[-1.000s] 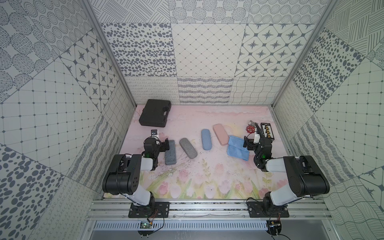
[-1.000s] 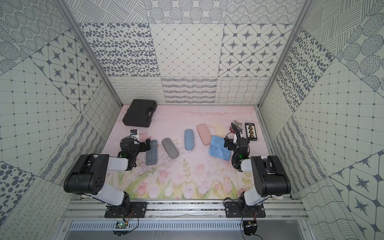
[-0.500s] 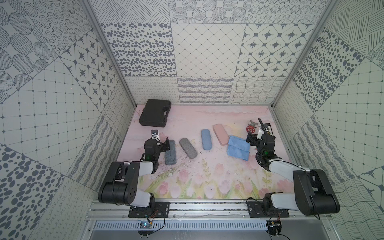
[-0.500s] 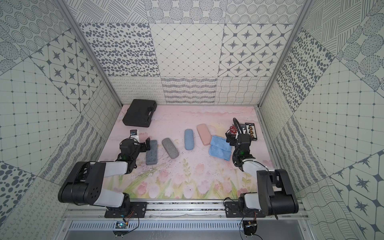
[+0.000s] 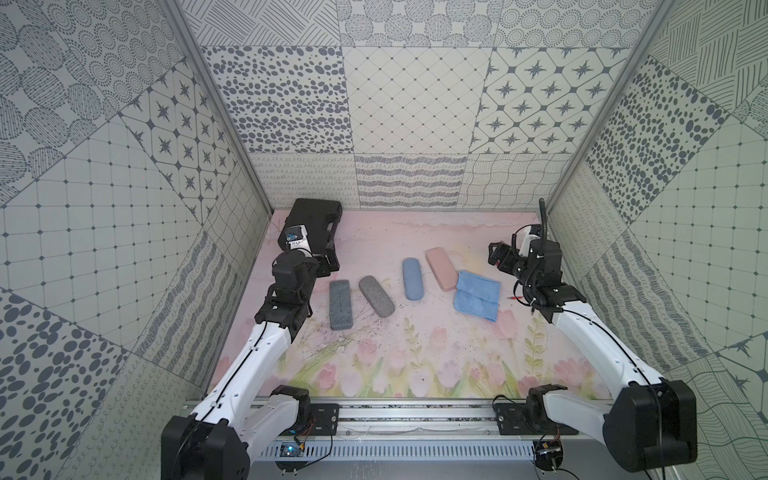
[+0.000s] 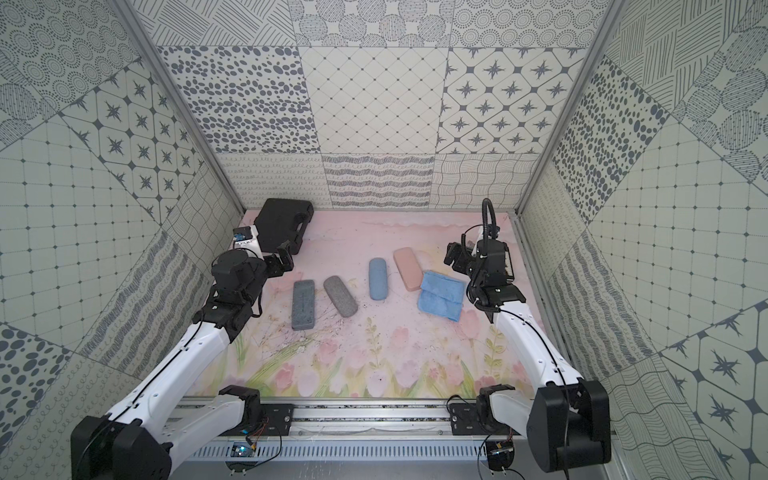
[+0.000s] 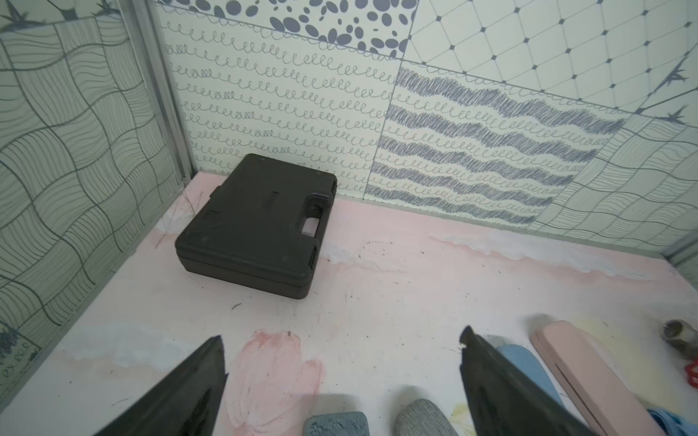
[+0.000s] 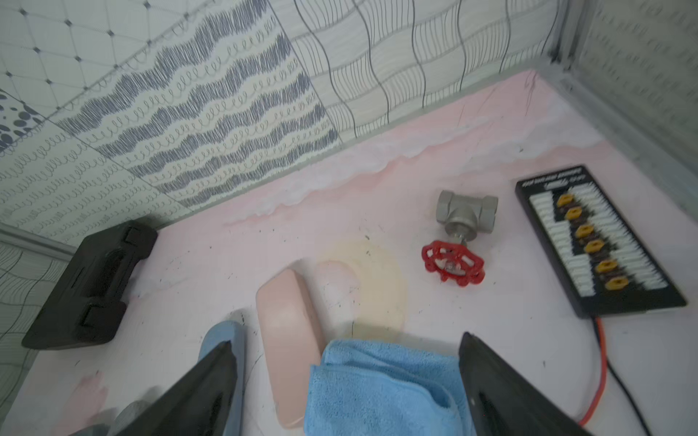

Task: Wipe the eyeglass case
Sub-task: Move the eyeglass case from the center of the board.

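Blue cloth [image 5: 476, 300] touches pink case [image 5: 441, 268] (right fingers [image 8: 196, 392] apart).

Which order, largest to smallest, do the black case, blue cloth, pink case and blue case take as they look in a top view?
1. Black case, though partly hidden.
2. Blue cloth.
3. Pink case and blue case: these look about alike, so they are not ranked.

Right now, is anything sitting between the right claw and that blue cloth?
Nothing visible does. The right claw hangs open over the blue cloth, with only air between them. The pink eyeglass case lies alongside the cloth's edge, and the red-handled valve sits off to the side, out of the path.
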